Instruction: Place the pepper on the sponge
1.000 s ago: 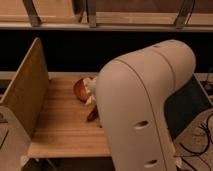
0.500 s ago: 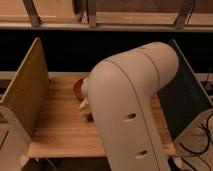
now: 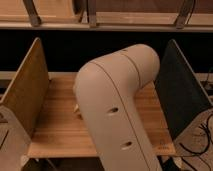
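The robot's bulky cream plastic arm [image 3: 117, 107] filled the centre of the frame, bent over the pale wooden tabletop [image 3: 52, 131], and so hid the gripper somewhere behind it. Its fingers stood spread wide, but whether anything sat between them could not be seen. The pepper and the sponge were also out of sight, probably hidden by the arm.

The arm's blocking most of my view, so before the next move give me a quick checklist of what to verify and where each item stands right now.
1. Pepper located: cannot tell; it is not visible, and the arm covers the middle of the table.
2. Sponge located: cannot tell; none shows on the visible wood.
3. Gripper position: cannot tell; it is out of view, hidden behind the arm.
4. Pepper held: cannot tell.
5. Side panels standing: ok; the wooden panel and the dark panel stand at the table's ends.
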`<action>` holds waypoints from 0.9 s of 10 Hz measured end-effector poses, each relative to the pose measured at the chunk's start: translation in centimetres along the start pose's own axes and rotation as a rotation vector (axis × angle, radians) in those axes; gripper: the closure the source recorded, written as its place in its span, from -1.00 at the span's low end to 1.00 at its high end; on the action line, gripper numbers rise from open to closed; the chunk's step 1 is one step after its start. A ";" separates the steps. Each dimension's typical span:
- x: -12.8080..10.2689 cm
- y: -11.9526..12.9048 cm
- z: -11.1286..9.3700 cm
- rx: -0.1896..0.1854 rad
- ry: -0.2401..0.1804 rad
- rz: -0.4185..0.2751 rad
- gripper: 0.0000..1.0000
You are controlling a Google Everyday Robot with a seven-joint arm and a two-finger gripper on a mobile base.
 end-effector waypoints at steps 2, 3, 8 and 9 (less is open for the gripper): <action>0.1 0.2 1.3 -0.001 0.035 0.006 -0.60; -0.1 0.2 2.0 0.002 0.051 0.009 -0.56; -1.4 -0.3 1.8 0.030 0.026 0.007 0.33; -1.5 -0.2 1.7 0.031 0.020 0.007 0.56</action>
